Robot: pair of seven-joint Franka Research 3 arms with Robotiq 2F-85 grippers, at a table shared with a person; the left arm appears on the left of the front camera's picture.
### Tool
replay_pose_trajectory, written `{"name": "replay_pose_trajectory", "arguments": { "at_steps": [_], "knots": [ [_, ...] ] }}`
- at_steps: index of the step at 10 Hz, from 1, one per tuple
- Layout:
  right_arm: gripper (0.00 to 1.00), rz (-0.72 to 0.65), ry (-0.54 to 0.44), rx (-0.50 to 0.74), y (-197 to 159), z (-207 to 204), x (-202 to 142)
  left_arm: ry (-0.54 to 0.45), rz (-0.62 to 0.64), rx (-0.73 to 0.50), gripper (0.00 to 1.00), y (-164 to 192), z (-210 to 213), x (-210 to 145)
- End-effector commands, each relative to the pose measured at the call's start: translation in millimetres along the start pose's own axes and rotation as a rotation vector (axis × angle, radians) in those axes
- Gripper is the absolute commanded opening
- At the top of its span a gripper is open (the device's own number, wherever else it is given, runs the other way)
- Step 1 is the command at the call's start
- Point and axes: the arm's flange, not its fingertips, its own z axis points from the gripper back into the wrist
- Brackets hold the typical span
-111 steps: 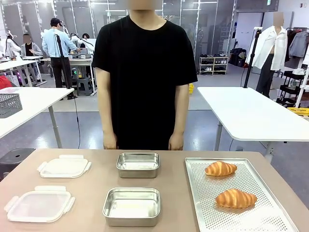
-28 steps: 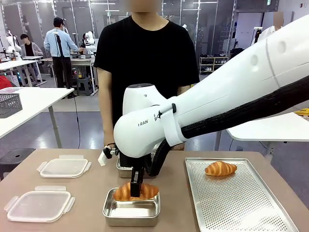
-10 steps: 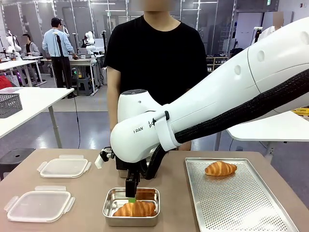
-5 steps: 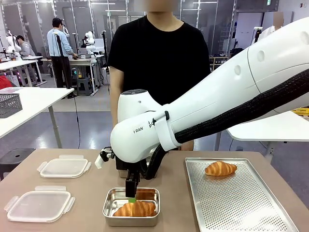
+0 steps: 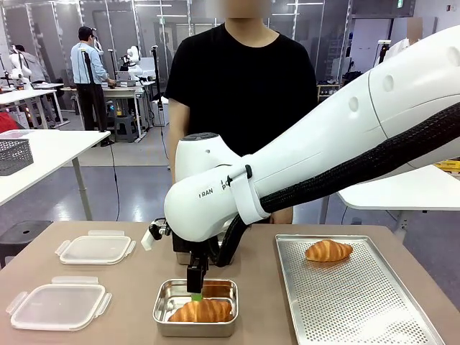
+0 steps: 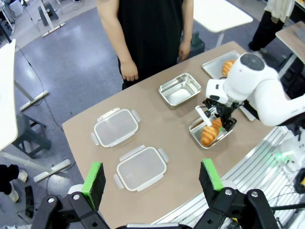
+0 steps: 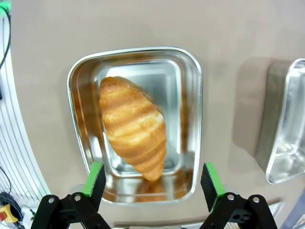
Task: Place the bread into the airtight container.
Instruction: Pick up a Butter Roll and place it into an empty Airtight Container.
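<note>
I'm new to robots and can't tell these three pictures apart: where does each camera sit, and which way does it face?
Front: on the robot's side, looking across the table at the person; the right arm comes in from the right to the container.
Left wrist: high over the table, looking down; the open left gripper rises from the bottom edge.
Right wrist: just above the container, looking straight down; the open right gripper at the bottom edge.
Shared: all three show the croissant in the container.

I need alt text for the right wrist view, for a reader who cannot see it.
A croissant lies diagonally inside a steel container, seen from above between the right gripper's open jaws. A second steel container shows partly at the right edge.
</note>
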Motion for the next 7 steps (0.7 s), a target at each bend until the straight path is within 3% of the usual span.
{"name": "replay_pose_trajectory", "arguments": {
  "at_steps": [1,3,7],
  "knots": [
    [1.00,-0.092,-0.035,-0.043,-13,61,-37,0.000,0.003,0.001,1.00,0,0,1],
    [1.00,-0.158,-0.024,-0.098,-14,130,-78,0.000,0.003,0.001,1.00,0,0,1],
    [1.00,-0.424,-0.174,-0.161,20,292,-185,0.000,0.003,0.001,1.00,0,0,1]
  ]
}}
